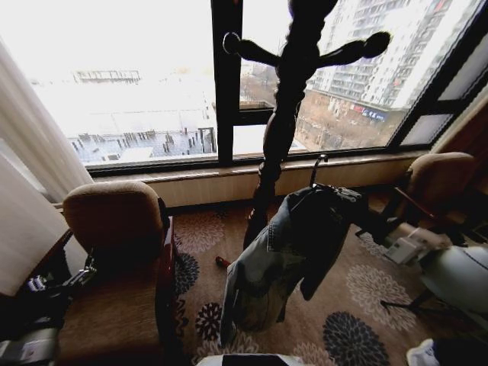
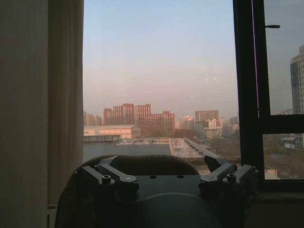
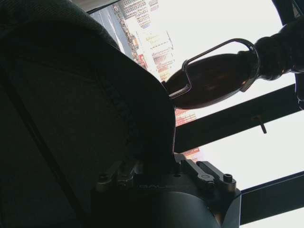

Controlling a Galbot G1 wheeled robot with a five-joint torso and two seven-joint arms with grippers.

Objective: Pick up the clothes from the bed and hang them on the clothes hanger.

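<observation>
- Right claw [image 3: 156, 168]: in my right wrist view it sits at the dark cloth of the denim jacket [image 1: 286, 255]; whether its fingers clamp the cloth I cannot tell.
- Left claw [image 2: 164, 178]: I read its fingers as spread apart and holding nothing, aimed at the back of a brown armchair [image 1: 114, 217] and the window.
- Jacket location: it hangs in the air on the clothes hanger [image 1: 318, 169], just in front of a dark wooden coat stand [image 1: 282, 122], above the patterned carpet [image 1: 358, 305].
- Hanger hook: in my right wrist view it lies close against the upright post of the stand [image 3: 213, 80].
</observation>
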